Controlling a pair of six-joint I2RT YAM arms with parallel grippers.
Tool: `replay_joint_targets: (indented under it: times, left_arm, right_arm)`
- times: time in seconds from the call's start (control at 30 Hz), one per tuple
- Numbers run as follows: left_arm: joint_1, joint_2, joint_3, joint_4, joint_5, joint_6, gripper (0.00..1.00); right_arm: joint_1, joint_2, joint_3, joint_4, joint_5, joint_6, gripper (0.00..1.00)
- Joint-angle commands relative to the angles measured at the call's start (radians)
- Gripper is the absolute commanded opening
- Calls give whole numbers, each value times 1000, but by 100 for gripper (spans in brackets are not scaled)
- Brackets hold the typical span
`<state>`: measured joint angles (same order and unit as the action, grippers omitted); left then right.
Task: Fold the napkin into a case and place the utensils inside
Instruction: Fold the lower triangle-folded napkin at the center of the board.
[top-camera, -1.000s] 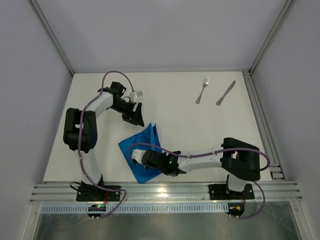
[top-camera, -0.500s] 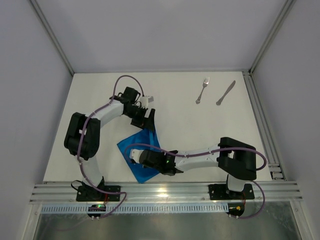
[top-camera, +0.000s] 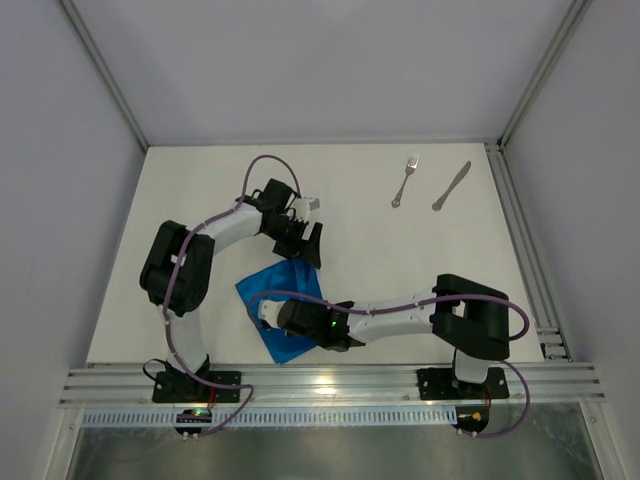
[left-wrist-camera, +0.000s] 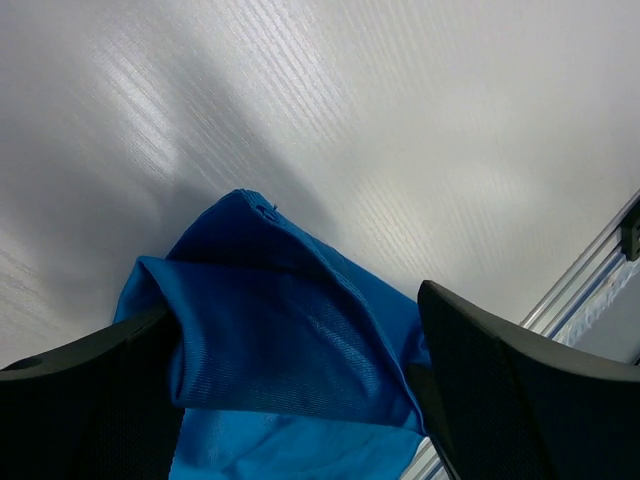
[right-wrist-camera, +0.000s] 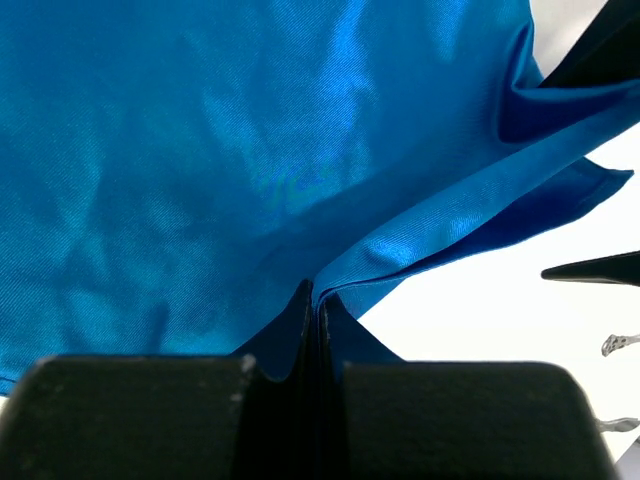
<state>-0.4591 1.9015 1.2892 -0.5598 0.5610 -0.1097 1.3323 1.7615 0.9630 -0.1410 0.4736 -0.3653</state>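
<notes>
Since a second ago the left arm (top-camera: 215, 232) has swung to the right across the white table (top-camera: 400, 270), and its pincer now hangs over the far corner of the napkin, which has barely shifted. The blue napkin (top-camera: 283, 283) lies rumpled and partly folded near the front edge of the table, between the two arms. The right arm (top-camera: 400, 308) reaches left across it. The left gripper (top-camera: 308, 248) stands wide, one finger on either side of the cloth's raised far corner, pinching nothing. The right gripper (right-wrist-camera: 315, 300) is closed tight on a fold of the napkin's right edge. The knife (top-camera: 451, 186) and the fork (top-camera: 404, 181) lie side by side at the far right, well apart from the cloth.
</notes>
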Motion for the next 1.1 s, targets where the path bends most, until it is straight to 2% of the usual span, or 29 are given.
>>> replay_joint_targets:
  times: [0.0,0.13,0.2,0.23,0.37,0.43,0.57,0.6,0.63,0.77,0.8,0.83,0.9,1.0,1.07]
  left_arm:
    - [-9,11,33,37,-23,-27,86]
    - [-24,33,44,37,-29,-31,79]
    - [-27,41,39,41,-35,-33,70]
    - [-27,42,41,40,-36,-31,60]
    - [-27,41,39,44,-36,-35,38]
    - [-26,36,38,47,-38,-33,30]
    - [-23,33,33,47,-30,-25,22]
    - [-16,33,32,46,-26,-24,16]
    - [-13,33,32,46,-24,-19,14]
    - [-3,33,32,40,-18,-5,10]
    - [-1,31,30,41,-16,-4,8]
    - [3,33,29,40,-13,-4,1]
    - [7,33,25,47,-10,-4,0]
    - [14,30,18,58,4,-7,0]
    - [19,24,15,60,11,-8,0]
  right_arm:
    - [4,1,22,52,17,-38,4]
    - [4,13,26,70,13,-49,4]
    - [4,13,26,73,13,-50,4]
    - [2,13,25,78,10,-47,4]
    - [2,9,25,73,2,-35,4]
    - [-2,10,23,67,3,-24,4]
    - [-10,12,19,63,14,6,4]
    - [-12,10,20,58,16,12,4]
    - [-13,7,20,58,16,20,4]
    - [-18,-17,22,43,34,74,26]
    - [-19,-34,20,35,48,107,44]
    - [-22,-46,22,31,46,124,50]
    - [-25,-97,16,31,43,182,63]
    - [-39,-158,-4,41,36,248,75]
    - [-45,-230,-16,44,8,310,94]
